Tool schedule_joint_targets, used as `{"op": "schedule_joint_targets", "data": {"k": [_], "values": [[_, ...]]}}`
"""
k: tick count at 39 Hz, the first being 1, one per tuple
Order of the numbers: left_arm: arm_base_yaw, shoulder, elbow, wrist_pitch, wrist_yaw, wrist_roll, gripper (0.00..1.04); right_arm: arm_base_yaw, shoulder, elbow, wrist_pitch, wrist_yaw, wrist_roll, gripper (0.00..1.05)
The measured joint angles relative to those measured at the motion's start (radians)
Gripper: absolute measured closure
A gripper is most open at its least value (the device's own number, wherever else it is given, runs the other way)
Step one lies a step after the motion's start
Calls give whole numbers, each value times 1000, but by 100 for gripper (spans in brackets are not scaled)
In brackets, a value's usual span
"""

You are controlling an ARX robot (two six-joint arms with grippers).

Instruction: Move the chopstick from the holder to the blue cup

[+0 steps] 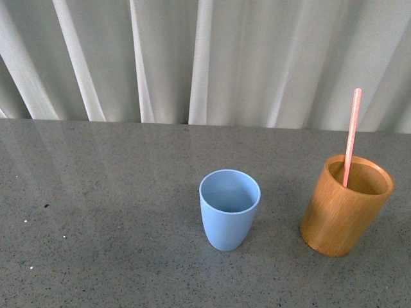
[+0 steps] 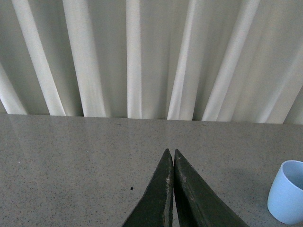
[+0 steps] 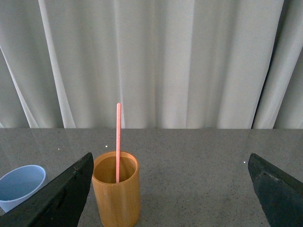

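The chopstick (image 1: 351, 135) is seen standing in the holder (image 1: 343, 215), its upper half rising above the rim. The blue cup (image 1: 228, 215) is set upright on the table (image 1: 96, 224), left of the holder and apart from it. The left gripper (image 2: 171, 152) is pressed closed on nothing. The right gripper (image 3: 170, 157) is spread wide before the holder, holding nothing.

We lose the lower end of the chopstick (image 1: 352, 128) inside the holder (image 1: 343, 215). Both wrist views cut off the blue cup (image 2: 286, 194) (only part of its rim shows), and the specks (image 1: 46, 205) on the table (image 1: 96, 256) are too small to name.
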Motion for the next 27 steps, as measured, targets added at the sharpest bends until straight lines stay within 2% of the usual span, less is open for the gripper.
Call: {"op": "schedule_joint_targets", "data": {"k": [7,11,23,27], "values": [[0,-52,0,-53,0,0,101,0,0,0,0,0,0,10],[0,-177,0,-212,1,0,101,0,0,0,0,0,0,10],[0,-221,0,-229,1,-1,101,0,0,0,0,0,0,10],[0,-221,0,-229,1,-1,85,0,0,0,0,0,0,10]]}}
